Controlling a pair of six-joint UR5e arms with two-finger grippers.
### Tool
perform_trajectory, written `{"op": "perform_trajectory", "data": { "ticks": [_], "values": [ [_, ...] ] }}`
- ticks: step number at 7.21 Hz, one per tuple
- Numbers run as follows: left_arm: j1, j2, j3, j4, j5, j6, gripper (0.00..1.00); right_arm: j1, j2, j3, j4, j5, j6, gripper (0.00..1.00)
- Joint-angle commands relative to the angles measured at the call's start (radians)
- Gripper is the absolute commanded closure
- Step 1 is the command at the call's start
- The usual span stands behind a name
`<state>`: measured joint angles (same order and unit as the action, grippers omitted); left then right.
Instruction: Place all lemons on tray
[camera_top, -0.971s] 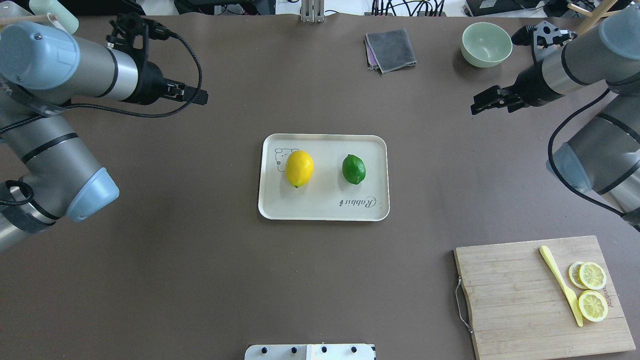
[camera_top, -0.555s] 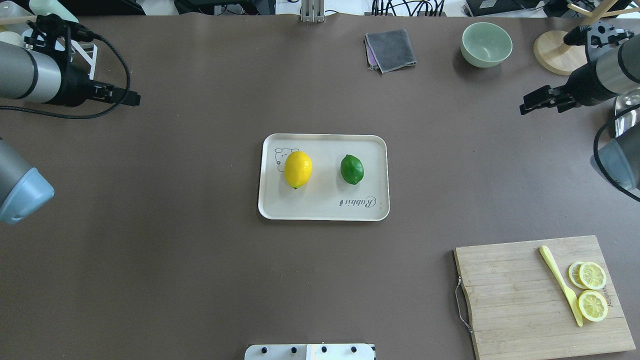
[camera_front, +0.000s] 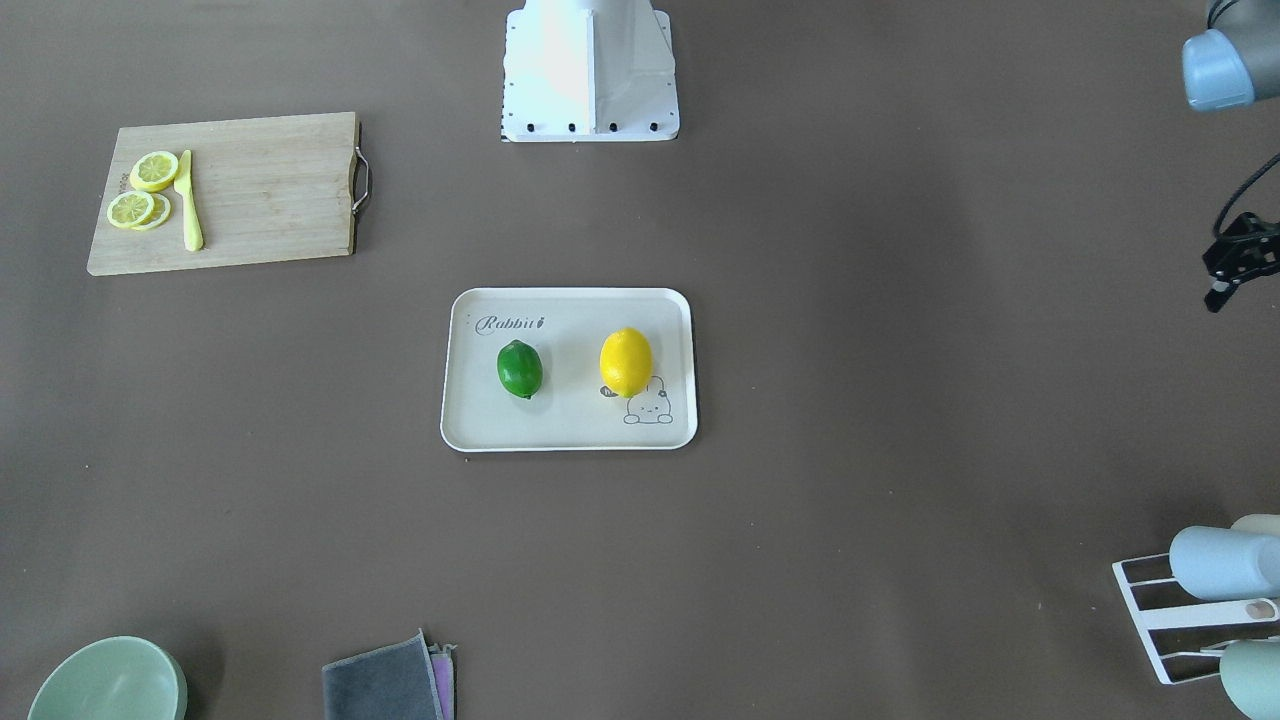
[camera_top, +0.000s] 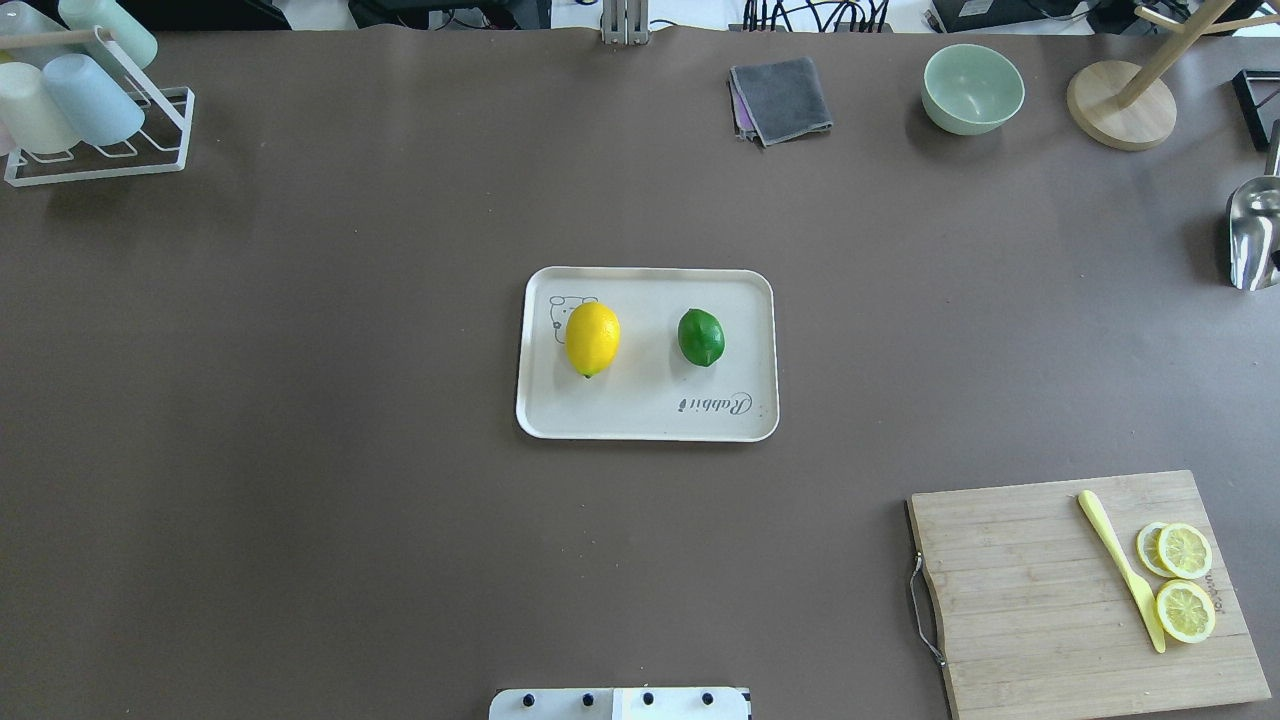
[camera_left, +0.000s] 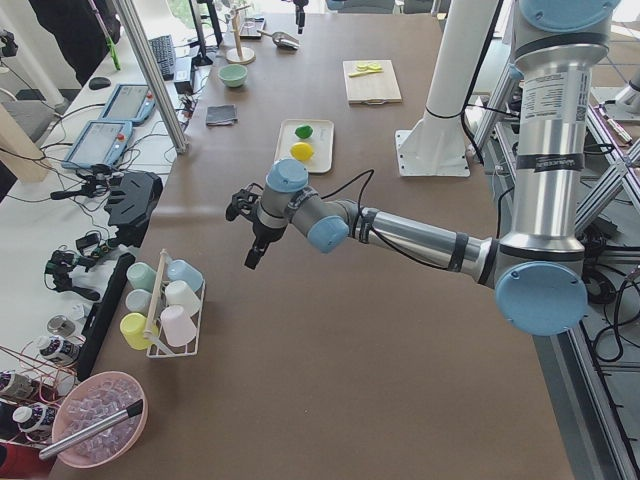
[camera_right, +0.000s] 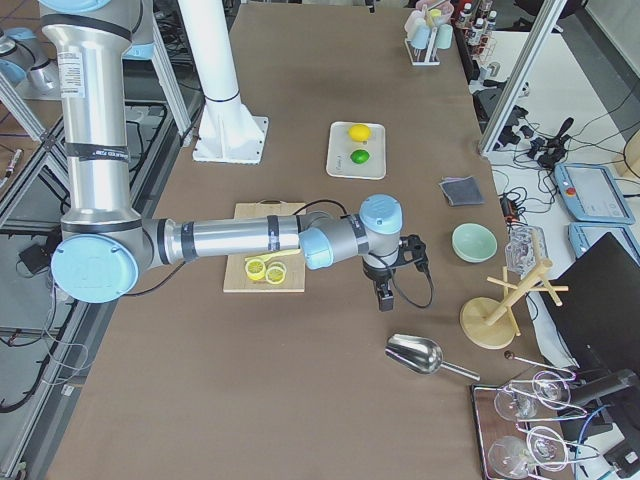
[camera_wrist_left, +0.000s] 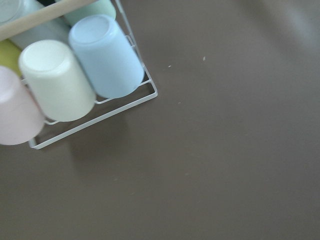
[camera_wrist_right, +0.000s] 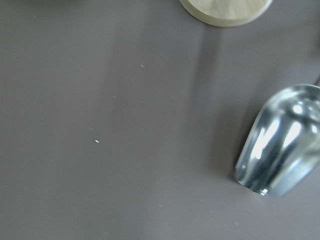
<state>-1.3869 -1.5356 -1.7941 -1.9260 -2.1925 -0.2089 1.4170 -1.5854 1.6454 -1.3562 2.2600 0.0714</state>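
The yellow lemon (camera_top: 592, 338) and the green lemon (camera_top: 701, 337) lie side by side on the beige tray (camera_top: 648, 432) at the table's middle; they also show in the front-facing view, yellow (camera_front: 626, 362) and green (camera_front: 519, 368). My left gripper (camera_left: 250, 262) hangs over bare table near the cup rack, far from the tray; only its edge shows in the front-facing view (camera_front: 1218, 298). My right gripper (camera_right: 384, 300) hangs above the table near the metal scoop. Neither gripper shows in the overhead view, and I cannot tell whether they are open or shut. Nothing shows in either one.
A wooden cutting board (camera_top: 1060, 620) with lemon slices (camera_top: 1185, 610) and a yellow knife (camera_top: 1120, 570) lies at the near right. A cup rack (camera_top: 90, 110) stands far left. A grey cloth (camera_top: 781, 100), green bowl (camera_top: 973, 88), wooden stand (camera_top: 1120, 105) and metal scoop (camera_top: 1255, 235) lie far right.
Both arms have drawn back outward, the left to the left and the right to the right, and have left the overhead view. The lemons stay on the tray.
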Motion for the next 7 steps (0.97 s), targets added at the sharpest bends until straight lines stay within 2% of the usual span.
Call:
{"op": "perform_trajectory", "data": {
  "ticks": [1,3,7],
  "values": [
    [-0.156,-0.018,0.007,0.191,-0.055,0.107,0.02,0.144,-0.050,-0.001,-0.137,0.010,-0.168,0.00],
    [-0.159,-0.001,0.045,0.197,-0.059,0.100,0.02,0.166,-0.068,0.001,-0.213,0.070,-0.189,0.00],
    [-0.159,0.034,0.048,0.193,-0.061,0.097,0.02,0.165,-0.073,0.014,-0.227,0.075,-0.173,0.00]
  ]
}}
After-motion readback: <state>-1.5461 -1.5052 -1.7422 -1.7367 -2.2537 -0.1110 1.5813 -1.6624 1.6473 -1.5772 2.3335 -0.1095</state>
